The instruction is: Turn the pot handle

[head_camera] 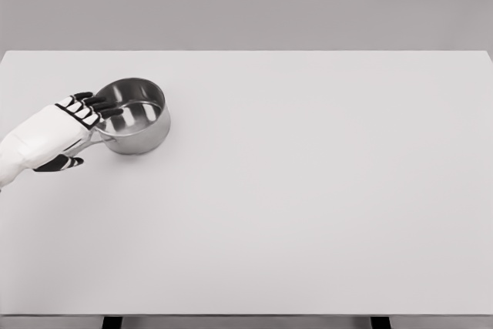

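Pot (pixel 135 115) sitting upright on table (pixel 308 213), far left. Left hand (pixel 73 125) lying over handle (pixel 98 135), fingers (pixel 98 104) reaching across rim, thumb below. Grip on handle hidden: cannot tell if clamping. Right hand out of view. Risks: loose hold slipping off handle mid-turn; fingers on rim dragging or tipping pot instead of rotating it.

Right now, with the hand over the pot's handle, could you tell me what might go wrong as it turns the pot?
1. The left hand covers the handle, with fingertips reaching over the rim of the steel pot; whether it truly grips is unclear, so it may slip.
2. The pot sits near the left edge of the white table; a wide swing could push it toward that edge.
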### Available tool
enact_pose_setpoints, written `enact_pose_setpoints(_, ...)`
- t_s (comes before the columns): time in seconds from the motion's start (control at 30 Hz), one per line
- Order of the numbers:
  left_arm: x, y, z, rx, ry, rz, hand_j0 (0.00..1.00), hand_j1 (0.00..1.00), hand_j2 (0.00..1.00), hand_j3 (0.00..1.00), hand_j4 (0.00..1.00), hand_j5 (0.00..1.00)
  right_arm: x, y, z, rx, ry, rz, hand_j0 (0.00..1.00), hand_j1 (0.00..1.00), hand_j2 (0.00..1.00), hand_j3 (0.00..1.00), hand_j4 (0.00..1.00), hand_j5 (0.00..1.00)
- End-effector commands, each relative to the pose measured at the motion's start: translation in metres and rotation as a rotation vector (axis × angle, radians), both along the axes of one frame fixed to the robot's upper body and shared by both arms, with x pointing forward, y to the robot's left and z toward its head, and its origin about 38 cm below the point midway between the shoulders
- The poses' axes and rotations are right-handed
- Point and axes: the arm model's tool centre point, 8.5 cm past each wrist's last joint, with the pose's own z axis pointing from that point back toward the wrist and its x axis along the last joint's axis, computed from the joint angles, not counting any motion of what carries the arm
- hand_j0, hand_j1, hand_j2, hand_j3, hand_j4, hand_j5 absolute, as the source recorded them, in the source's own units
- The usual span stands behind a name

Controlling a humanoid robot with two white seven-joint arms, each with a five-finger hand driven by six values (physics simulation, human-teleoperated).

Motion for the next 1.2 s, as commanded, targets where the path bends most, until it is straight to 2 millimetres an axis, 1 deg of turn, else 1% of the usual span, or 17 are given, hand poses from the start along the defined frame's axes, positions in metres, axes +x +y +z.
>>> enact_pose_setpoints(0.0,0.001,0.003,-0.002,-0.003,0.007,0.010,1.00,1.00,1.00,1.00,1.00,1.00,0.000,0.000,0.000,0.000,0.000,0.000,1.00,1.00,1.00,1.00,1.00,1.00)
enact_pose_setpoints(0.23,0.004,0.014,-0.003,-0.002,0.014,0.041,1.00,1.00,1.00,1.00,1.00,1.00,0.000,0.000,0.000,0.000,-0.001,0.000,1.00,1.00,1.00,1.00,1.00,1.00)
enact_pose_setpoints(0.3,0.005,0.017,-0.001,-0.003,0.008,0.049,1.00,1.00,1.00,1.00,1.00,1.00,0.000,0.000,0.000,0.000,0.000,0.000,1.00,1.00,1.00,1.00,1.00,1.00)
enact_pose_setpoints(0.67,0.013,0.025,0.001,-0.007,0.005,0.073,1.00,1.00,1.00,1.00,1.00,1.00,0.000,0.000,0.000,0.000,0.000,0.000,1.00,1.00,1.00,1.00,1.00,1.00)
enact_pose_setpoints(0.83,0.018,0.033,-0.003,-0.012,0.021,0.096,1.00,1.00,1.00,1.00,1.00,1.00,0.000,0.000,0.000,0.000,0.000,0.000,1.00,1.00,1.00,1.00,1.00,1.00)
enact_pose_setpoints(1.0,0.024,0.037,-0.001,-0.017,0.018,0.110,1.00,1.00,1.00,1.00,1.00,1.00,0.000,0.000,0.000,0.000,0.000,0.000,1.00,1.00,1.00,1.00,1.00,1.00)
enact_pose_setpoints(1.17,0.029,0.045,-0.005,-0.009,0.030,0.135,1.00,1.00,1.00,1.00,1.00,1.00,0.000,0.000,0.000,0.000,0.000,0.000,1.00,1.00,1.00,1.00,1.00,1.00)
